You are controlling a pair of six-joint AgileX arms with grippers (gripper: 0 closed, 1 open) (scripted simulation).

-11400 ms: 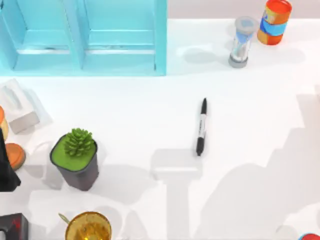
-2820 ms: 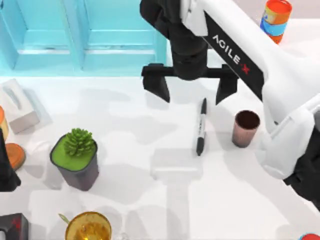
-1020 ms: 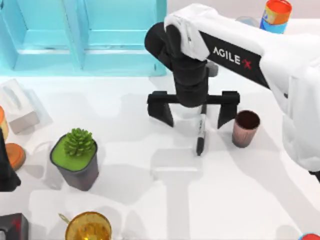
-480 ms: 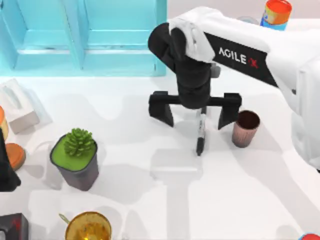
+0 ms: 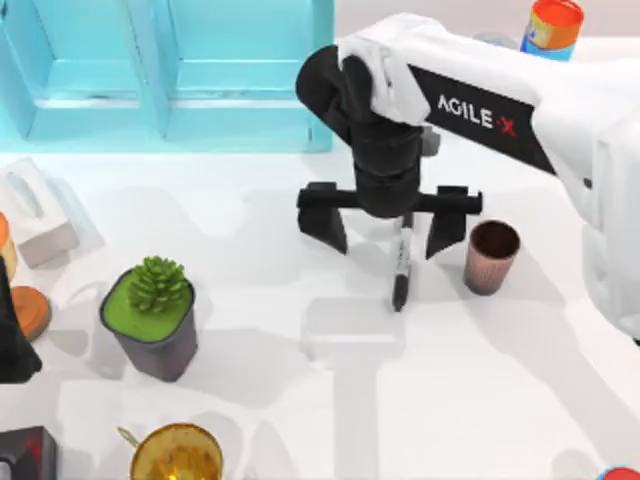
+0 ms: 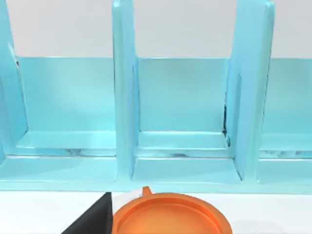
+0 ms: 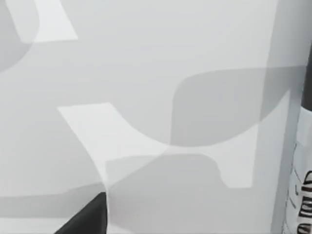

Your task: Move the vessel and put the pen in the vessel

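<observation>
Table [image 5: 250, 240] is white w/ soft grey shadows. Blue shelf [image 5: 165, 75] sits at far left, open compartments facing the room; left wrist view has it close [image 6: 175, 122], w/ an orange round lid [image 6: 168, 219] in front.

Right arm [image 5: 500, 110] is white w/ black wrist, reaching in from the right; "AGILE X" printed in white on its black panel, the X in red. Right gripper [image 5: 387, 234] hangs over mid-table, fingers [image 5: 330, 228] spread wide, one each side of the pen, not touching it. Left arm [image 5: 12, 340] parked at left edge, dark; can't tell its fingers.

Plant pot [image 5: 152, 318] near left, dark grey w/ green succulent. Gold goblet [image 5: 176, 455] at near edge. White tissue box [image 5: 35, 212] at left. Orange-blue can [image 5: 550, 28] far right corner.

Vessel [image 5: 492, 256]: small copper-brown tumbler, ribbed sides, dark inside, upright, just right of the gripper's right finger, apart from the pen.

Pen [image 5: 401, 268]: slim marker lying flat mid-table, running far-to-near, its far end hidden under the wrist. Black near end, white-grey barrel w/ dark print, too small to read. Right wrist view has the barrel [image 7: 304, 170] at its edge, black print also not readable
</observation>
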